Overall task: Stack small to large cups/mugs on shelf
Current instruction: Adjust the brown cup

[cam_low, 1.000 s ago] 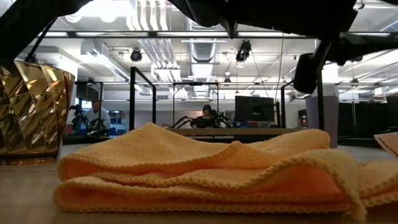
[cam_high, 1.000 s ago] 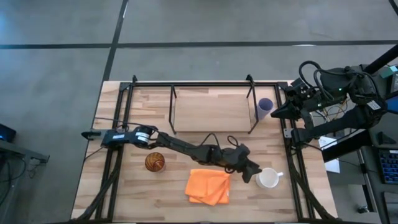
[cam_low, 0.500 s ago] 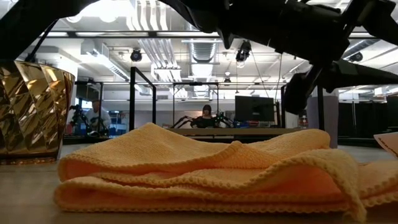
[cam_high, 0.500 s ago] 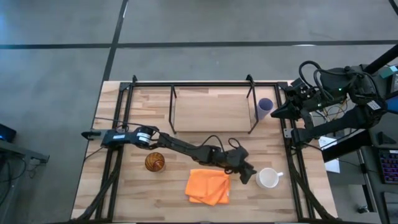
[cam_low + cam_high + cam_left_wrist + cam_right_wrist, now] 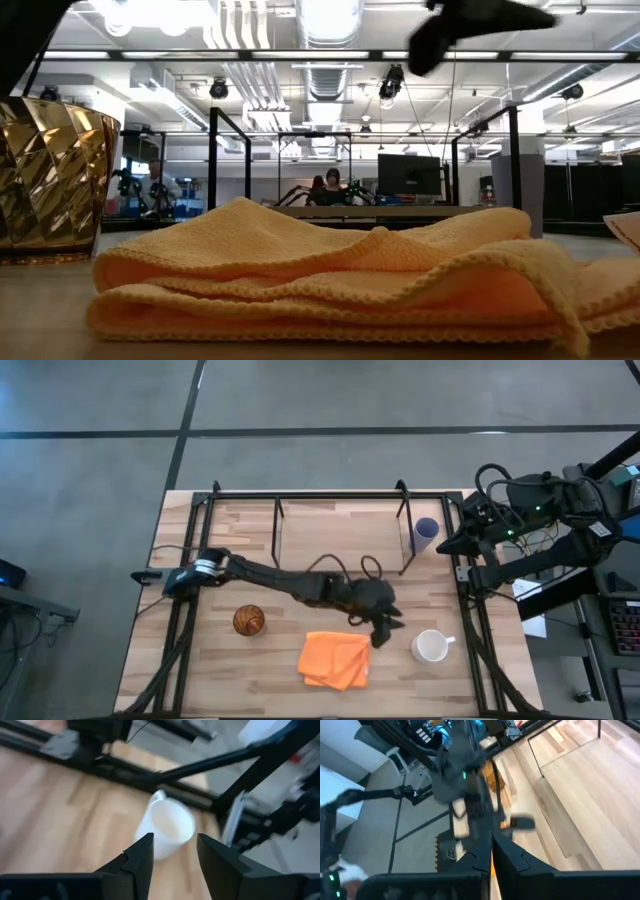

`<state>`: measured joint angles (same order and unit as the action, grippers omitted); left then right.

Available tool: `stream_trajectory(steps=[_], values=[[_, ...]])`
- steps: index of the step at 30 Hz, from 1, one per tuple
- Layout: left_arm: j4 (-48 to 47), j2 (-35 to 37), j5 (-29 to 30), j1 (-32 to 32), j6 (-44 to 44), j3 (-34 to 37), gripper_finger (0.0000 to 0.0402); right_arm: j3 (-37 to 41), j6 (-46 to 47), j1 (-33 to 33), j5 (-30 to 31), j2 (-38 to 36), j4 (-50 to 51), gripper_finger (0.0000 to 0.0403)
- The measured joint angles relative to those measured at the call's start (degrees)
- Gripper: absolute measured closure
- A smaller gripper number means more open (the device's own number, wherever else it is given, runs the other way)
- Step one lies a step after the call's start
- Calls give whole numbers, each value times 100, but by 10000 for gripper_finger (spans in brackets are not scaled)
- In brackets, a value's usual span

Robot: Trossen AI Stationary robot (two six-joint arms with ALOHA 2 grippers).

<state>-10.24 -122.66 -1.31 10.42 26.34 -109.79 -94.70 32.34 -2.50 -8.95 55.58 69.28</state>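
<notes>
Hovering with fingers apart and empty just beside the mug (image 5: 431, 647), the left gripper (image 5: 381, 632) is far the nearer, the mug lying upright ahead of it, while the right gripper (image 5: 447, 543), fingers together, waits off-table.

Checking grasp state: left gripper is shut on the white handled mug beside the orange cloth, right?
No. The left gripper is open and empty; the left wrist view shows the white handled mug beyond its fingers, ungrasped. It does stand beside the folded orange cloth.
</notes>
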Motion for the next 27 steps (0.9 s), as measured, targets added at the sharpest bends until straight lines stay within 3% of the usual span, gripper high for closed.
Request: stream_trajectory(steps=[6,10,19,27], values=[[-2093,1111,41,-30,-564,67,265,159,-691,-1,20,-95,176,394],[-3017,1734,524,-25,-581,74,265,368,-920,-1,360,-246,124,394],[-3843,2927,1661,-27,-570,76,265,1254,-808,-1,616,-1089,-424,394],[-4320,3258,1724,-30,-537,165,265,2568,324,1,907,-1905,-595,394]])
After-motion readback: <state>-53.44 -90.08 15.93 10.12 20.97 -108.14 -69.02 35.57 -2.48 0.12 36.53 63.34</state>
